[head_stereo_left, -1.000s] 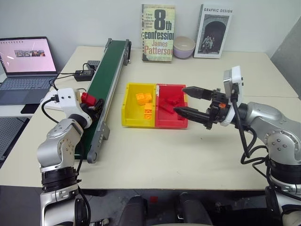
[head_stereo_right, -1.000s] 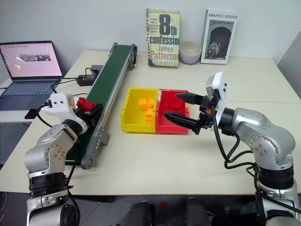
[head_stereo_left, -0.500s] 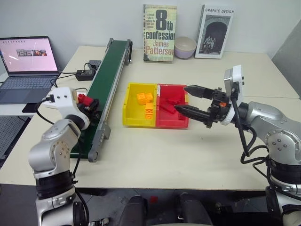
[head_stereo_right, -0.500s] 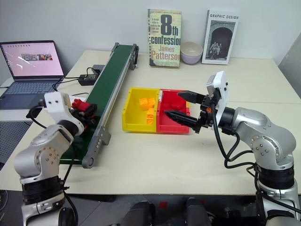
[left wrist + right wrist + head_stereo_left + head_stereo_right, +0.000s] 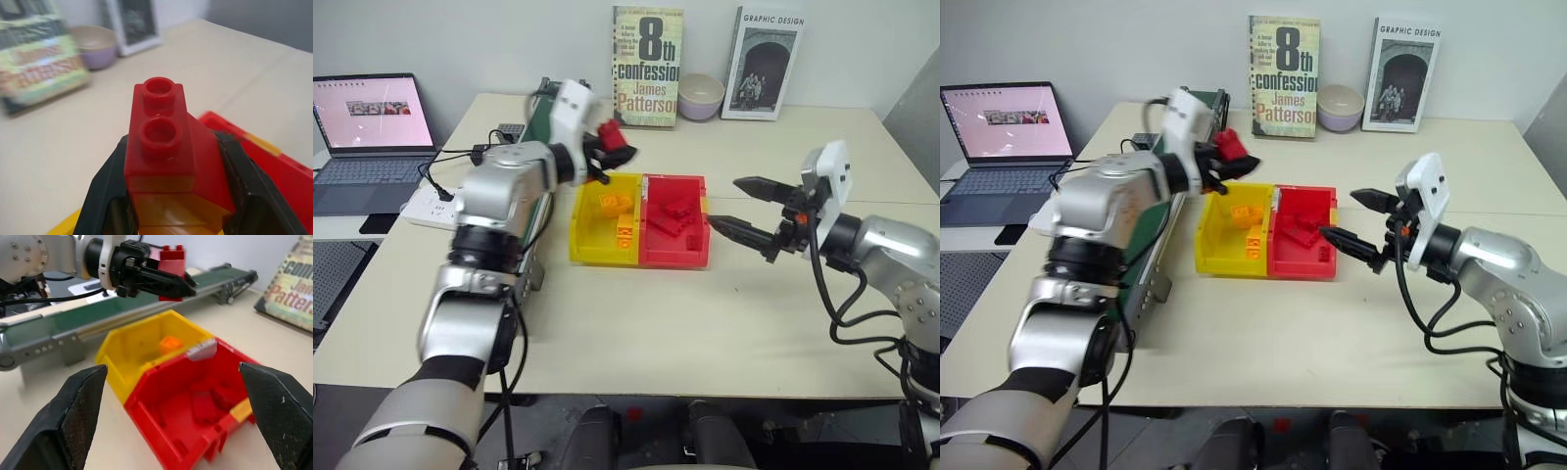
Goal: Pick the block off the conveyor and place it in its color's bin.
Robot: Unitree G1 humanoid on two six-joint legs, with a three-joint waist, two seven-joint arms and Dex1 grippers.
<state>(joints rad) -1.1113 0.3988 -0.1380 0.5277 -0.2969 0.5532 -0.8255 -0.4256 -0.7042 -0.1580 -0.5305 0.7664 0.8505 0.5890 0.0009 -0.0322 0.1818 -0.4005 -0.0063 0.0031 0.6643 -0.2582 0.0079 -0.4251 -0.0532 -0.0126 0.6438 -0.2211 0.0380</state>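
The red block [image 5: 166,142] is clamped between the two black fingers of the left gripper [image 5: 612,145], studs up, held in the air off the conveyor [image 5: 1151,211] and poised above the far edge of the yellow tray [image 5: 589,230]. The pick looks done; this is the carry step. The red bin [image 5: 695,250], already holding a few red bricks, lies at about four o'clock from the block, joined to the yellow tray's side. As I judge it, the next move calls for travel on toward four o'clock until the block is over the red bin, then a lowering and a release; letting go now would likely drop it among the orange-yellow bricks [image 5: 612,204].

The right gripper [image 5: 749,208] hovers just beyond the bin at its three o'clock, fingers spread wide and empty, pointing at the bin. It may crowd the drop. Farther off: two books [image 5: 647,67], a bowl [image 5: 699,96], and a laptop [image 5: 367,127]
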